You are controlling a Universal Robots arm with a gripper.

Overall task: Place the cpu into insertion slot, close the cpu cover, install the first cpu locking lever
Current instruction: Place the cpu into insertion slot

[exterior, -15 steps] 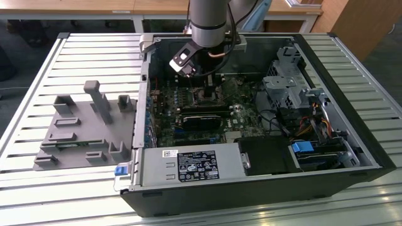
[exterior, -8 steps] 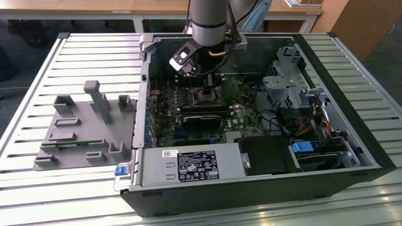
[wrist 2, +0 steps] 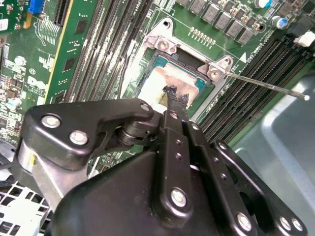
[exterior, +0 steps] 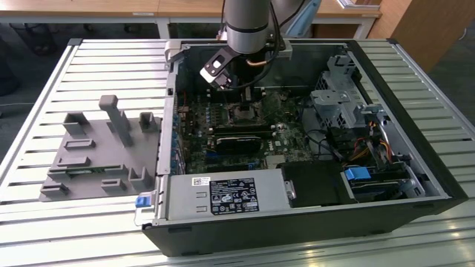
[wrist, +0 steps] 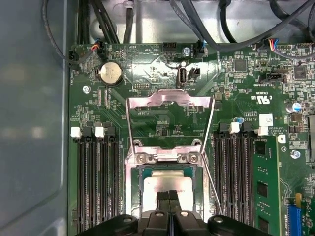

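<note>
The cpu [wrist: 167, 183] lies flat in the insertion slot [wrist: 131, 184], its silver-tan top smeared with paste in the second wrist view [wrist 2: 162, 81]. My gripper [wrist: 169, 197] is shut, its black fingertips [wrist 2: 172, 98] pressed together and resting on the cpu's top. The cpu cover [wrist: 167, 97] stands swung open beyond the slot, with the board showing through its window. A thin locking lever [wrist 2: 266, 84] sticks out free from the slot's corner. In the exterior view my gripper [exterior: 248, 99] hangs just over the slot [exterior: 245, 113] inside the open case.
Long black memory slots [wrist: 93, 177] [wrist: 236, 177] flank the socket on both sides. A coin battery [wrist: 110, 73] and cables [wrist: 197, 19] lie beyond the cover. The grey case wall [wrist: 29, 123] is close by. A grey fixture [exterior: 97, 150] sits at the exterior view's left.
</note>
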